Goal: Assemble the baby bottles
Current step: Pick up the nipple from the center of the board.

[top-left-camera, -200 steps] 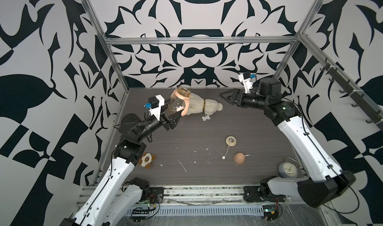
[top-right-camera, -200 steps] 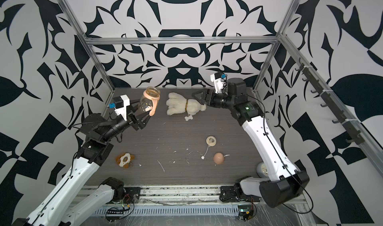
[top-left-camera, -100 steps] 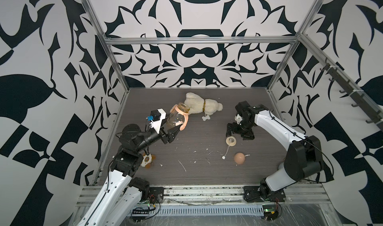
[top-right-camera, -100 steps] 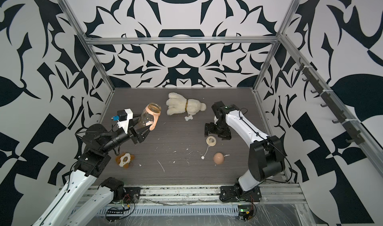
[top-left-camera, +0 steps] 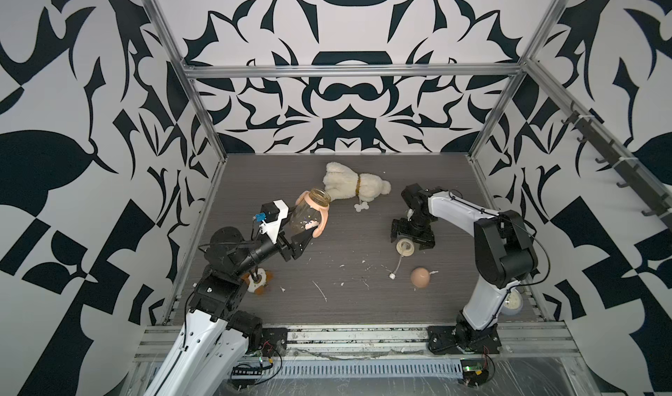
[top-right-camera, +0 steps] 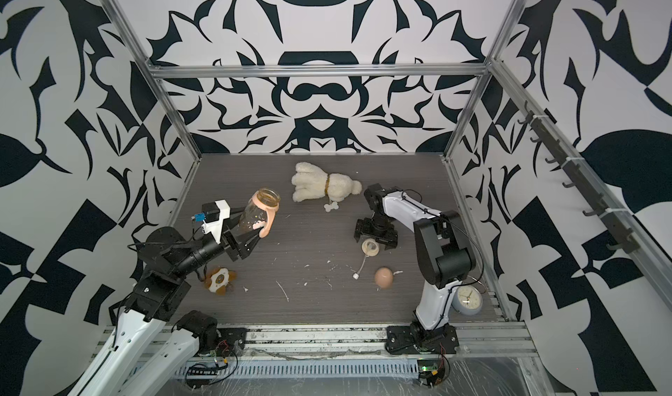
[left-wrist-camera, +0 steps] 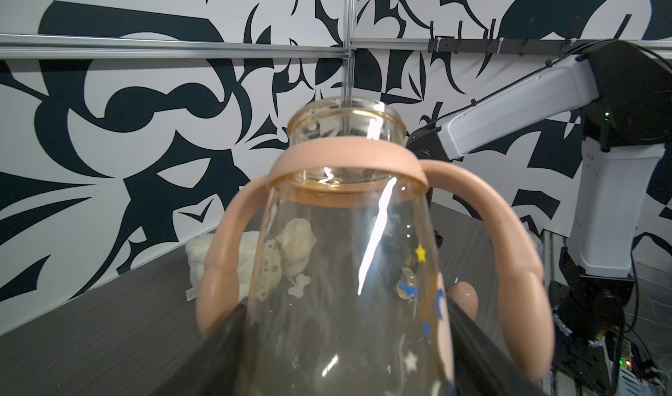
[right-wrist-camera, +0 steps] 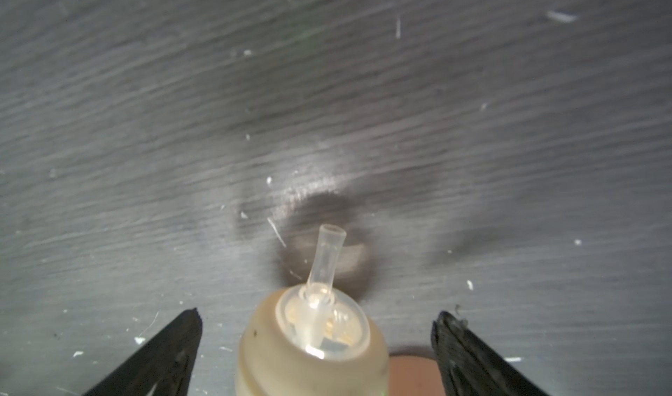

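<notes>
The clear amber bottle [top-left-camera: 305,214] [top-right-camera: 254,214], with the peach-pink two-handled ring [top-left-camera: 322,220] [top-right-camera: 270,224] round its neck, hangs tilted above the table's left side. My left gripper [top-left-camera: 301,238] [top-right-camera: 250,240] [left-wrist-camera: 345,314] is shut on its lower body. The cream nipple collar [top-left-camera: 404,247] [top-right-camera: 370,247] [right-wrist-camera: 309,350] lies on the table, its straw tube [top-left-camera: 398,265] [right-wrist-camera: 325,256] trailing toward the front. My right gripper [top-left-camera: 411,238] [top-right-camera: 375,240] [right-wrist-camera: 317,316] stands open just over the collar, apart from it. The peach-pink dome cap [top-left-camera: 420,277] [top-right-camera: 383,277] rests nearby at the front.
A cream plush dog [top-left-camera: 349,187] [top-right-camera: 322,187] lies at the back middle. A small orange-white toy [top-left-camera: 259,283] [top-right-camera: 218,279] sits under my left arm. A round clock [top-right-camera: 467,299] stands at the front right corner. White scraps dot the table [top-left-camera: 327,314].
My right arm has swung down from high at the back to the collar, and its jaws have opened wide. My left arm has drawn the bottle slightly lower and nearer the front.
</notes>
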Action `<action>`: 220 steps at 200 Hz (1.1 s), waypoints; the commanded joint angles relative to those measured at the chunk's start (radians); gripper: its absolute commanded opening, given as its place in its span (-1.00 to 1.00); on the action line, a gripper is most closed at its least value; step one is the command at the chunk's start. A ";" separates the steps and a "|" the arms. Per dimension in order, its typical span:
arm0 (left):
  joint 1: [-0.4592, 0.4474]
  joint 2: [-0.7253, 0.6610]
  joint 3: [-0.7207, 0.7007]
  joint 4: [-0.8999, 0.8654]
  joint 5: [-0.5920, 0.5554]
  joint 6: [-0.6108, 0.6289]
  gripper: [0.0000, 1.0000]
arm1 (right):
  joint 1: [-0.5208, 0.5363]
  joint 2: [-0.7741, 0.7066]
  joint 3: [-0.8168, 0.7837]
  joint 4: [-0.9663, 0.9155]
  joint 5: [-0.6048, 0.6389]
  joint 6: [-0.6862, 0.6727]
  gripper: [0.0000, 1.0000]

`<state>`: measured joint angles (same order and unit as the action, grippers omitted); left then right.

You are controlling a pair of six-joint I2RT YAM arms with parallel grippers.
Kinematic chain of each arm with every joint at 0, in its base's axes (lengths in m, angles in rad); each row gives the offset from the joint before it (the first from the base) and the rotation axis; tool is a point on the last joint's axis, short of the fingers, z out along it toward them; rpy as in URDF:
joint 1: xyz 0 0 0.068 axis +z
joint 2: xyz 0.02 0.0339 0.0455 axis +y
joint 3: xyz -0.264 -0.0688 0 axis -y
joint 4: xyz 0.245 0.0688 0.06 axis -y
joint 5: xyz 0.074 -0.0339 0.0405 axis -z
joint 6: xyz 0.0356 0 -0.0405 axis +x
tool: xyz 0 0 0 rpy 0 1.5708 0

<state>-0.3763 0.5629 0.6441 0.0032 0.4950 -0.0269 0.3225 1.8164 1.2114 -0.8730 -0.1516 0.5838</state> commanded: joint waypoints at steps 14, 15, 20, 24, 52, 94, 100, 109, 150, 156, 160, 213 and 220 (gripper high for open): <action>-0.001 -0.006 -0.006 0.011 0.013 0.010 -0.80 | 0.006 0.016 0.053 0.002 0.012 0.034 0.95; -0.001 -0.006 -0.006 0.011 0.014 0.011 -0.80 | 0.006 0.017 0.054 0.001 0.012 0.034 0.95; 0.000 -0.004 -0.007 0.010 0.013 0.013 -0.80 | 0.006 0.018 0.055 -0.003 0.011 0.035 0.95; 0.000 -0.004 -0.007 0.011 0.013 0.013 -0.80 | 0.006 0.020 0.057 -0.005 0.012 0.033 0.94; -0.001 -0.001 -0.021 0.023 0.009 0.015 -0.80 | 0.006 0.022 0.063 -0.029 0.008 0.028 0.93; -0.001 0.012 -0.024 0.028 0.020 0.027 -0.81 | 0.006 0.045 0.071 -0.033 -0.006 0.039 0.75; 0.000 0.011 -0.024 0.026 0.021 0.028 -0.81 | 0.005 0.047 0.074 -0.035 -0.008 0.039 0.75; -0.002 0.012 -0.025 0.026 0.020 0.030 -0.81 | 0.006 0.046 0.075 -0.044 -0.008 0.037 0.75; 0.000 0.006 -0.035 0.029 0.019 0.032 -0.81 | 0.006 0.043 0.058 -0.065 -0.017 0.017 0.74; -0.001 0.007 -0.037 0.030 0.020 0.033 -0.81 | 0.006 0.043 0.054 -0.062 -0.024 0.018 0.70; -0.001 0.009 -0.038 0.029 0.020 0.033 -0.81 | 0.006 0.043 0.054 -0.062 -0.028 0.021 0.67; -0.001 0.012 -0.040 0.034 0.019 0.040 -0.82 | 0.010 0.039 0.038 -0.059 -0.036 0.037 0.60; -0.001 0.013 -0.040 0.037 0.021 0.040 -0.83 | 0.010 0.040 0.039 -0.058 -0.039 0.037 0.60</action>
<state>-0.3763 0.5789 0.6144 0.0032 0.4980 0.0006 0.3267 1.8690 1.2537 -0.9009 -0.1795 0.6071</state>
